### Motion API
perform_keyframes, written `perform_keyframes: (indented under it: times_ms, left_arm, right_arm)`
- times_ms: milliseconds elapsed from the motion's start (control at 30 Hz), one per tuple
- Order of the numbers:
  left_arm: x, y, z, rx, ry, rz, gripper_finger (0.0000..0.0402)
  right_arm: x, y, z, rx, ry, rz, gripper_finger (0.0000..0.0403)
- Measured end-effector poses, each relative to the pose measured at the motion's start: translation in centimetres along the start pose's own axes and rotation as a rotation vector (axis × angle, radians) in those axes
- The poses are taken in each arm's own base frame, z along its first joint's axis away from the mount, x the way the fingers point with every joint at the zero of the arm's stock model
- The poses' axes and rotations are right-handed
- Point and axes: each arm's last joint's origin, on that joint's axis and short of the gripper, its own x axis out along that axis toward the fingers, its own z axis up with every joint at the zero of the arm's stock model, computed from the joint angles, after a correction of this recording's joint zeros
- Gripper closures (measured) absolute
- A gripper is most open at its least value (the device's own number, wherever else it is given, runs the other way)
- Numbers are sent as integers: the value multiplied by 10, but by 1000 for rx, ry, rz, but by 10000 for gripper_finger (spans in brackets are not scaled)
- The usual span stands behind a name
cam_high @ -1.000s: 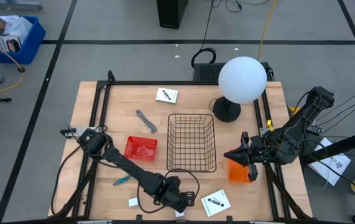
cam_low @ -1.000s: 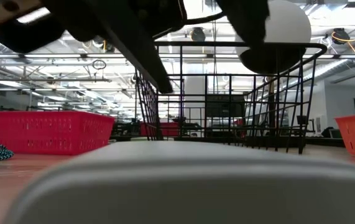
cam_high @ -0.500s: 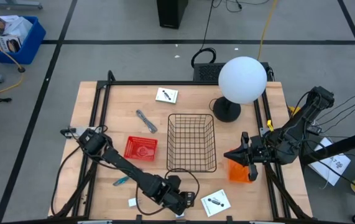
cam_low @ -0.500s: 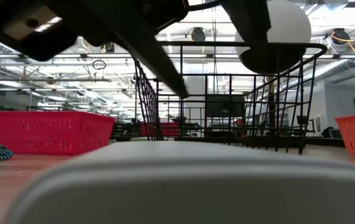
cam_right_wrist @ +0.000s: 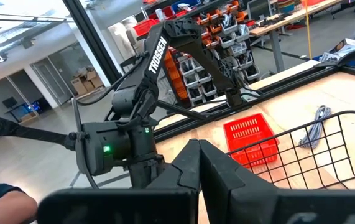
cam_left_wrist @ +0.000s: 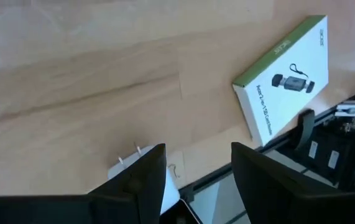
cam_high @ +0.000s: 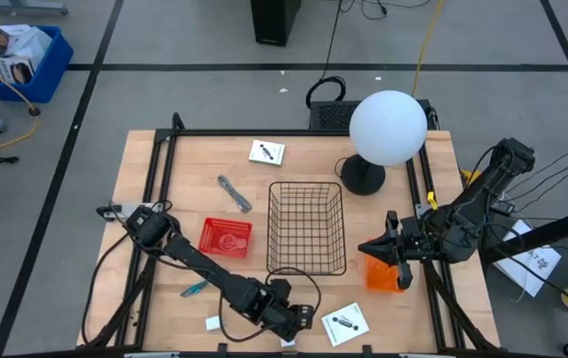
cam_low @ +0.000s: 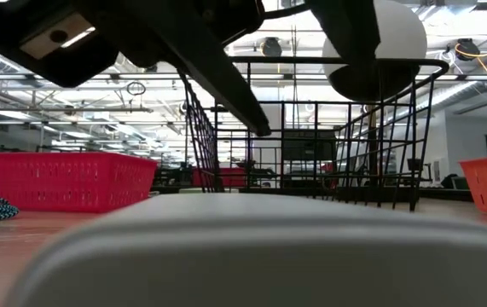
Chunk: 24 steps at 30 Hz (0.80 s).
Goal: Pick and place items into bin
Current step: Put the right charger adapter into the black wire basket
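Left gripper (cam_left_wrist: 193,180) sat low at the table's near edge, fingers parted, nothing between them; a small white plug-like block (cam_left_wrist: 141,177) lay just under its left finger (cam_left_wrist: 141,177), so I judged it was lining up a grasp there.

White rectangular card box with a green edge (cam_high: 343,322) lay just beside it on the wood table (cam_high: 164,179). A second white card (cam_high: 267,152), the grey bundled cable and the teal braided cable lay apart, outside the black wire bin (cam_high: 306,229) mid-table, which looked empty.

Right gripper (cam_high: 375,247) waited beside the orange basket (cam_high: 387,275), fingers closed together, holding nothing.

A small red basket (cam_high: 226,237) sat left of the bin.
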Motion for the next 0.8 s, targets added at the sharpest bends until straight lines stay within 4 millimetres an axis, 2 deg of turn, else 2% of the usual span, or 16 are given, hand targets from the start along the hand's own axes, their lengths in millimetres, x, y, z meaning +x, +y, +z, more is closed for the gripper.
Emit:
perform_keyframes:
  times_ms: [233,333,633,800]
  left_arm:
    - [0,1,1,-35,10,18,202]
    - [0,4,3,-54,0,53,169]
    - [2,5,-3,-197,74,81,36]
    - [6,11,-10,-335,76,103,8]
  right_arm:
    - [0,0,0,0,0,0,403]
    - [0,0,0,0,0,0,403]
    - [0,0,0,0,0,0,403]
    - [0,0,0,1,0,0,403]
